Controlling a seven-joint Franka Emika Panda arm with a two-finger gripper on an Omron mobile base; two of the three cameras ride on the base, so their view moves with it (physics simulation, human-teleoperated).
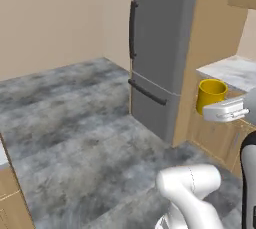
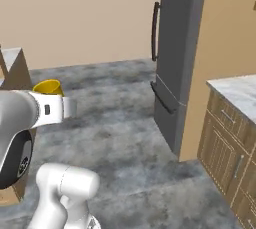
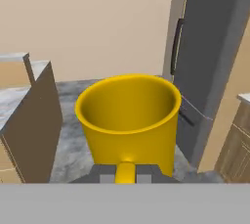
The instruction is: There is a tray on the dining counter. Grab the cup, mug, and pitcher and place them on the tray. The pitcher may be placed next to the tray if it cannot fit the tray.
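The gripper [image 3: 126, 175] is pinched tight on the handle of the one yellow mug [image 3: 128, 120], holding it upright in the air above the grey floor [image 1: 75, 123]; beyond it stand one grey fridge [image 1: 160, 48] with two dark handles and marble worktops [image 2: 240, 95] over wooden cabinets.

Smooth matt yellow mug [image 3: 128, 120], matt grey fridge [image 1: 162, 48], mottled stone floor [image 1: 75, 133], wood-grain cabinets [image 2: 227, 155].

mug [image 3: 128, 120]: was plain yellow-amber, inside and out
fridge [image 1: 160, 48]: was flat grey with dark handles
floor [image 1: 75, 123]: was mottled grey stone pattern
wall [image 2: 75, 18]: was plain beige
cabinets [image 2: 227, 145]: were brown wood under pale marbled top
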